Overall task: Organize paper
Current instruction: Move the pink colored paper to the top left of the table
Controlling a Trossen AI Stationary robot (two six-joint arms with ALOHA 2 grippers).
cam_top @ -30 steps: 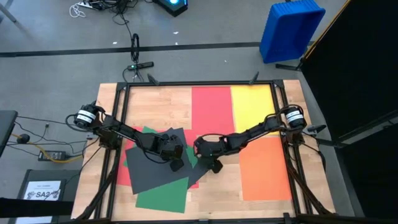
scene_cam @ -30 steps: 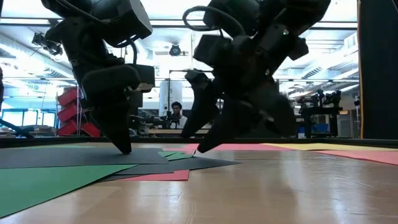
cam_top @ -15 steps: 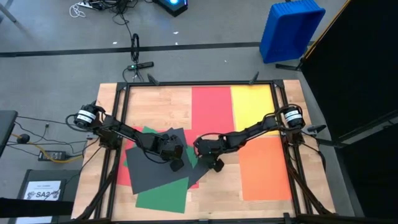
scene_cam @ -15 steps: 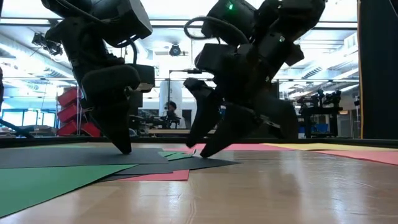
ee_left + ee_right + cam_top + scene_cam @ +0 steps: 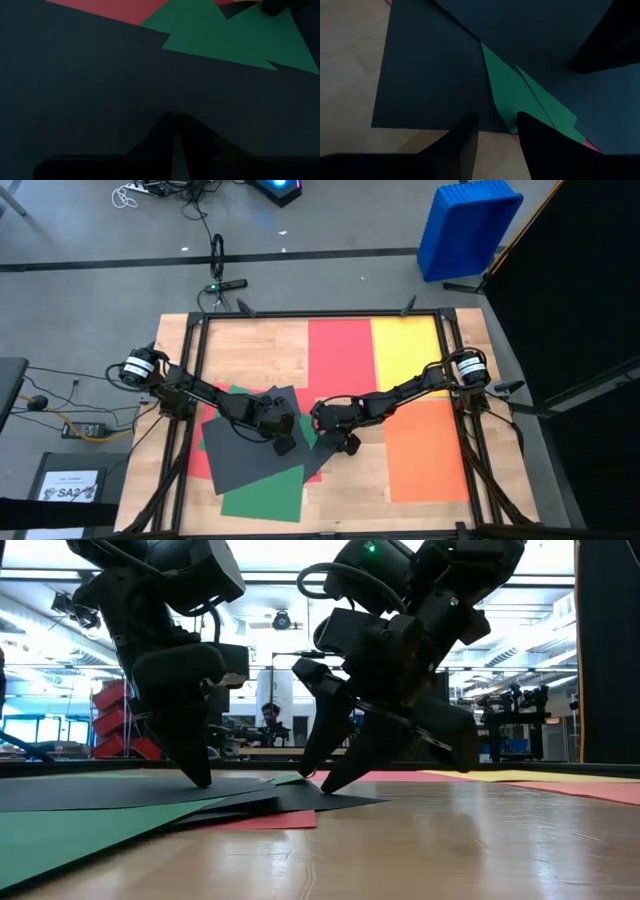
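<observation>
the left gripper (image 5: 200, 778), pressed together, pins the dark paper (image 5: 245, 455) on the table (image 5: 270, 355) so the right gripper (image 5: 492, 131), spread, can nip the pile's edge.

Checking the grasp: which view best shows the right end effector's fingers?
The right wrist view: the right end effector straddles a dark sheet's edge, fingers apart. Low view shows it side-on; high view only from above, tiny.
</observation>
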